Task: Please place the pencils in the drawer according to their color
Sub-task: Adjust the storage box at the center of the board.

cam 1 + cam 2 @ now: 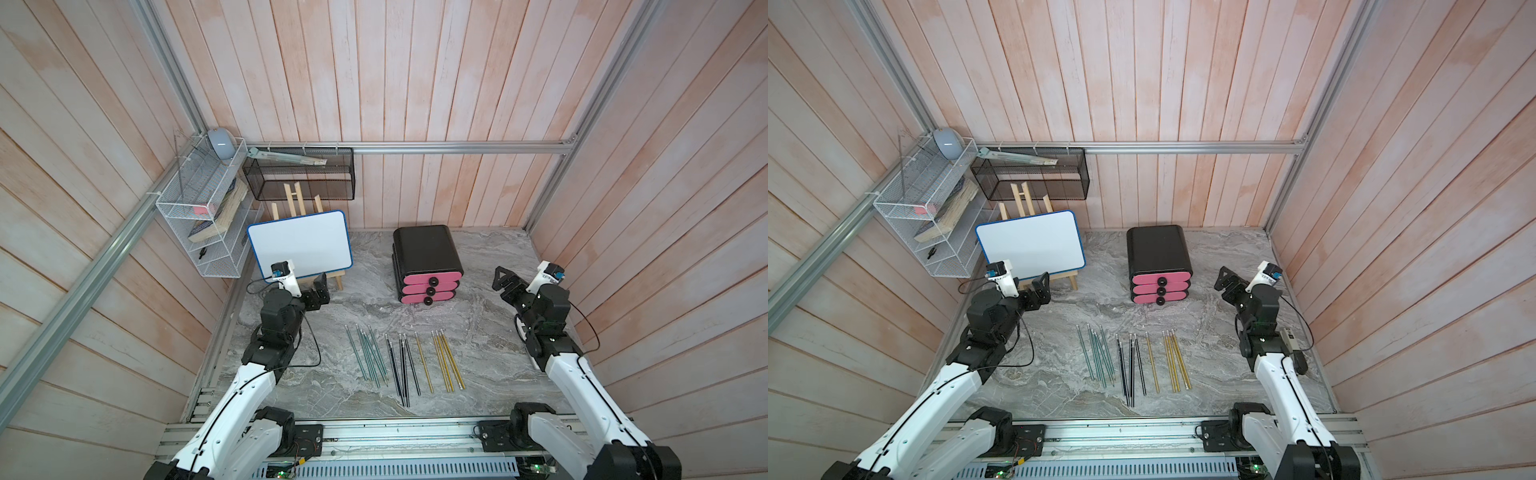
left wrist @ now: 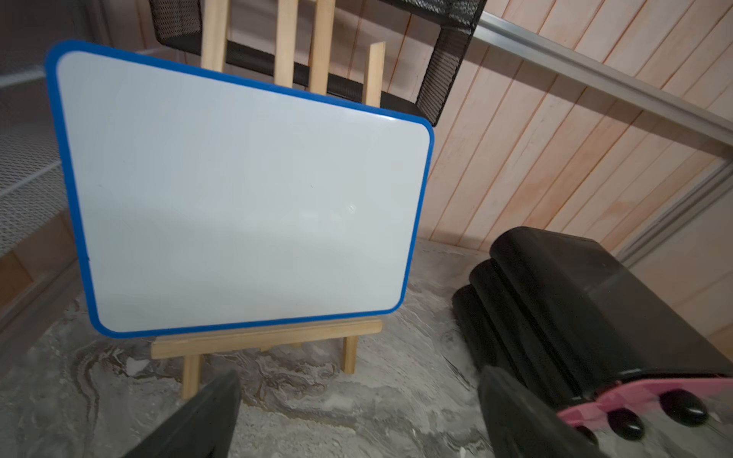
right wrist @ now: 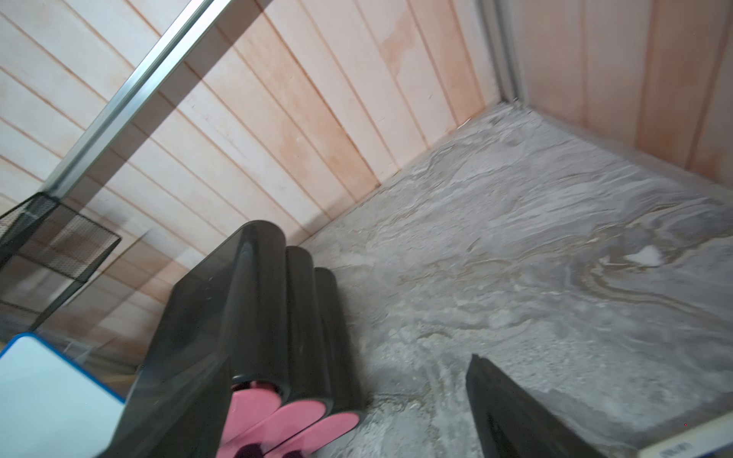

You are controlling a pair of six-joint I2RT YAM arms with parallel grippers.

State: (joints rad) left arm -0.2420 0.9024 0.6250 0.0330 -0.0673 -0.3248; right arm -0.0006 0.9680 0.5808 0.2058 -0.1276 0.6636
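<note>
**Left pincer (image 1: 321, 286) and right pincer (image 1: 500, 277) both agape and empty; pencils (image 1: 399, 363) lie outside the drawer (image 1: 426, 257)**

In the left wrist view the left pincer's two dark fingers (image 2: 206, 416) stand wide apart with nothing between them. They face a blue-framed whiteboard (image 2: 238, 190) on a wooden easel (image 2: 265, 341). The right pincer is likewise spread and holds nothing. Both of its fingers (image 3: 511, 416) show in the right wrist view, above the marble-patterned table (image 3: 555, 238).

The pencils lie on the table between the two arms, in front of the drawer and apart from it. They form three colour groups side by side: teal ones (image 1: 368, 359) nearest the left arm, black ones (image 1: 401, 368) in the middle, yellow ones (image 1: 446, 363) nearest the right arm. One yellow pencil lies a little apart from its group, beside the black. All run roughly parallel, silver ends toward the drawer.

The drawer is a black rounded cabinet with three stacked pink fronts (image 1: 430, 286), each with a black knob. All three are pushed in, so their contents cannot be seen.

A black mesh basket (image 1: 299, 187) hangs from the rail on the back wall, with a pale long flat item (image 1: 286, 157) lying across its top. A white wire shelf (image 1: 220, 272) on the side wall holds a thick leaning book (image 1: 222, 216), a grey rounded object (image 1: 222, 143) on its top tier, a small pink item (image 1: 200, 210) and a small dark item (image 1: 202, 252) lower down.
</note>
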